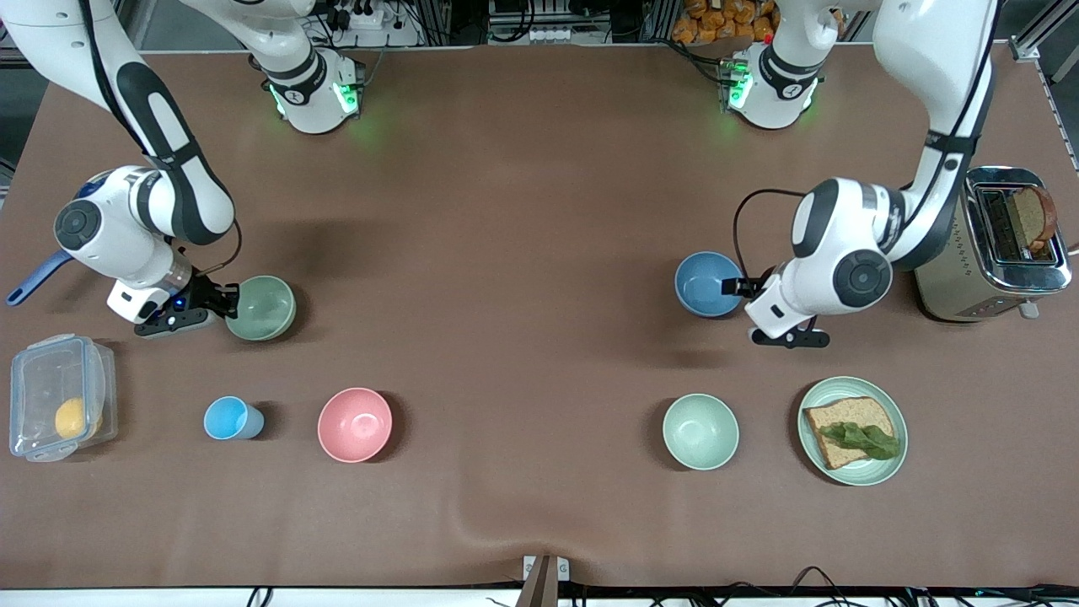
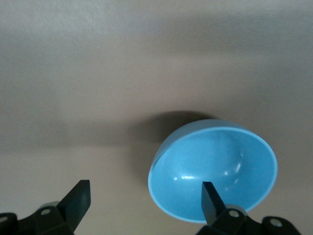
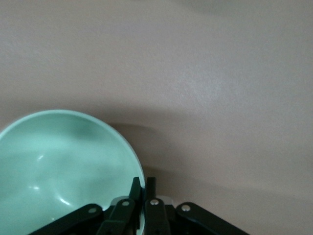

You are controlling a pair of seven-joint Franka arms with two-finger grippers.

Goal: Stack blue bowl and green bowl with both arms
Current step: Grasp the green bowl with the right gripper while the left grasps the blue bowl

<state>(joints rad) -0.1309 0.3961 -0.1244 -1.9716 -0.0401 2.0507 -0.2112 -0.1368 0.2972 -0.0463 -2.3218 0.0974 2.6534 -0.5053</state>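
Looking across the table (image 1: 523,211), we find the right gripper (image 1: 226,302) clenched on the rim of the green bowl (image 1: 261,308), which sits toward the right arm's end. In the right wrist view the fingers (image 3: 135,192) pinch the bowl's wall (image 3: 58,161), one inside and one outside, though the lower part of that bowl is cut off by the frame and the finger bases hide the rim there.

At the left arm's end, the left gripper (image 1: 740,287) is released, its fingers spread wide. One finger (image 2: 211,198) is at the blue bowl's rim; the other (image 2: 78,198) stands well clear of it. Whether the finger at the rim touches the bowl (image 2: 215,166), we cannot tell. The left arm's wrist hides the gripper's body in the front view.

From the green bowl, the pink bowl (image 1: 355,424) lies at about five o'clock, nearer the front camera, with a light-blue cup (image 1: 230,418) beside it. From the blue bowl, a pale mint bowl (image 1: 700,431) lies at six o'clock.
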